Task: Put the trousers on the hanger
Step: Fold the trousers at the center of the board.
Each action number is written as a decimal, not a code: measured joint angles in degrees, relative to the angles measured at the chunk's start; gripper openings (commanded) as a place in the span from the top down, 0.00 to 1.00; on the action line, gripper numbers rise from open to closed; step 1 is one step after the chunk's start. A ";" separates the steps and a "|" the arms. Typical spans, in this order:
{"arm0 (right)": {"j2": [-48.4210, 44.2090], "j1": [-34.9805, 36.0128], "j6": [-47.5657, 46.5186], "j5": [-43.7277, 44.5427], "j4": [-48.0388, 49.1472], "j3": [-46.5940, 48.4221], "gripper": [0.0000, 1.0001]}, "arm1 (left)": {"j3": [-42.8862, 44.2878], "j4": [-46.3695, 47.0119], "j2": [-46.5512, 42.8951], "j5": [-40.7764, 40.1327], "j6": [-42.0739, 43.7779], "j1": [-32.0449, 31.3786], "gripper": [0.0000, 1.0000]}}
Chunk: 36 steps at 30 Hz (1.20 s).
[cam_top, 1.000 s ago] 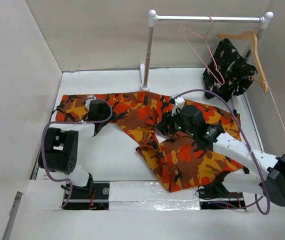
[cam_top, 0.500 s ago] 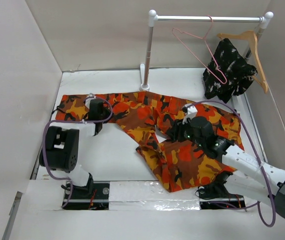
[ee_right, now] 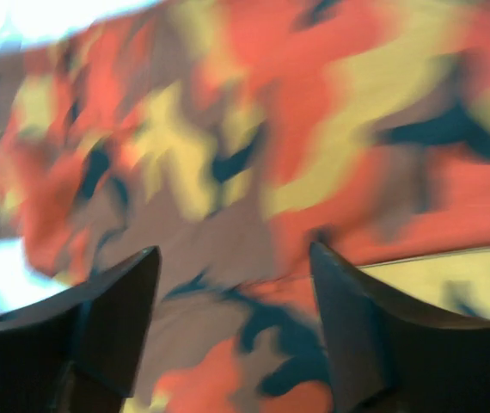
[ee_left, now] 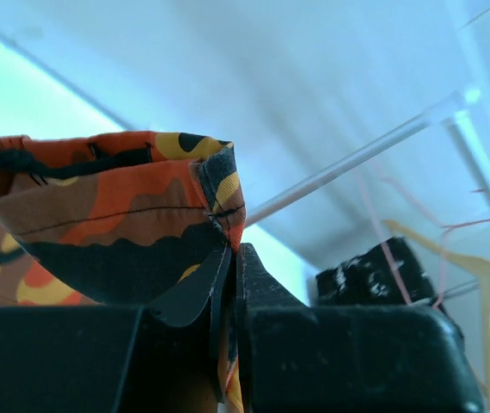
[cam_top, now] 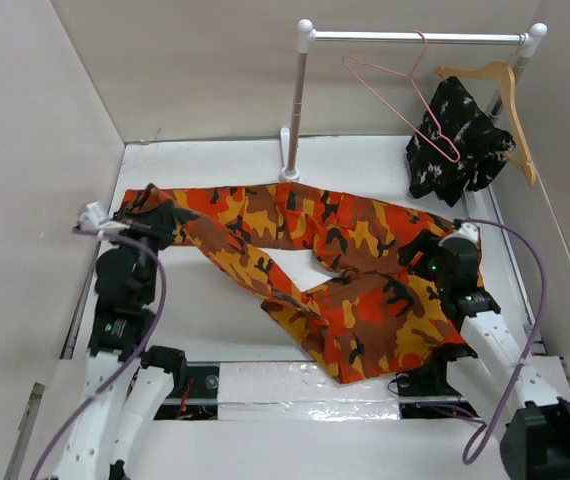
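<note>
Left wrist: trousers (ee_left: 116, 215) hem edge tight btwn L fingers (ee_left: 258, 286)

A clothes rail (cam_top: 415, 37), a metal bar on two white posts, stands on the white table (cam_top: 215, 160) beyond both grippers; its left post rises well off to the right of the left gripper (cam_top: 157, 218) and farther back; a light-brown wooden hanger (cam_top: 472, 70) hooks the bar's right end, above and beyond the right gripper (cam_top: 462, 238); a black-and-white patterned garment (cam_top: 457, 135) hangs under it, near that gripper's far side; plain pale panels (cam_top: 75, 90) wall the table left, back and right.
</note>
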 measured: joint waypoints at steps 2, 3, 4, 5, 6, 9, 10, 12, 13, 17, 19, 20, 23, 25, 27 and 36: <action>-0.52 -5.44 0.28 -0.15 0.61 -0.70 0.14 | 2.64 -4.24 -5.18 -1.03 1.57 0.00 1.00; -0.28 -8.04 0.42 -0.15 0.76 -1.05 0.13 | 3.61 -6.62 -6.23 -1.31 2.38 0.00 1.00; 0.39 -10.34 0.61 -0.20 1.01 -1.40 0.13 | 6.29 -8.55 -8.31 -1.51 3.23 0.02 1.00; 1.18 -11.96 0.87 -0.33 1.53 -1.60 0.13 | 7.91 -10.14 -9.40 -1.62 4.13 0.00 1.00; 2.91 -13.90 1.01 -0.46 1.81 -1.75 0.12 | 9.38 -11.43 -10.38 -1.73 5.03 0.00 1.00; 8.98 -17.03 1.88 -1.79 4.26 -1.60 0.12 | 13.03 -15.58 -12.63 -1.29 7.76 0.02 1.00; 11.87 -17.81 2.14 -2.69 5.07 -1.22 0.13 | 13.92 -16.57 -13.31 -0.87 8.59 0.02 1.00; 19.06 -18.95 2.67 -5.68 6.51 0.39 0.24 | 14.97 -17.92 -14.60 0.09 10.21 0.02 1.00; 22.91 -19.23 2.91 -7.43 7.26 1.51 0.24 | 15.21 -18.53 -15.15 0.59 10.86 0.02 1.00; 33.75 -19.85 4.42 -13.84 11.74 8.04 0.25 | 15.15 -21.22 -17.09 2.03 13.29 0.02 1.00; 37.03 -19.34 4.98 -15.63 13.66 9.94 0.25 | 15.02 -22.29 -18.25 2.36 14.67 0.02 1.00; 38.21 -18.91 5.22 -16.37 14.12 10.84 0.26 | 14.97 -22.82 -18.75 2.38 15.30 0.02 1.00; 42.38 -17.68 6.08 -18.78 14.45 14.34 0.30 | 14.80 -23.91 -20.26 2.16 17.00 0.02 1.00; 45.38 -16.76 6.97 -20.33 15.52 16.81 0.30 | 14.62 -24.44 -21.22 1.75 17.99 0.02 1.00; 48.28 -15.85 7.67 -22.64 17.00 18.93 0.31 | 14.45 -24.59 -21.79 1.29 18.78 -0.09 1.00; 42.77 -14.14 4.11 -24.00 15.02 21.73 0.18 | 9.79 -24.04 -23.34 0.85 20.33 -2.82 1.00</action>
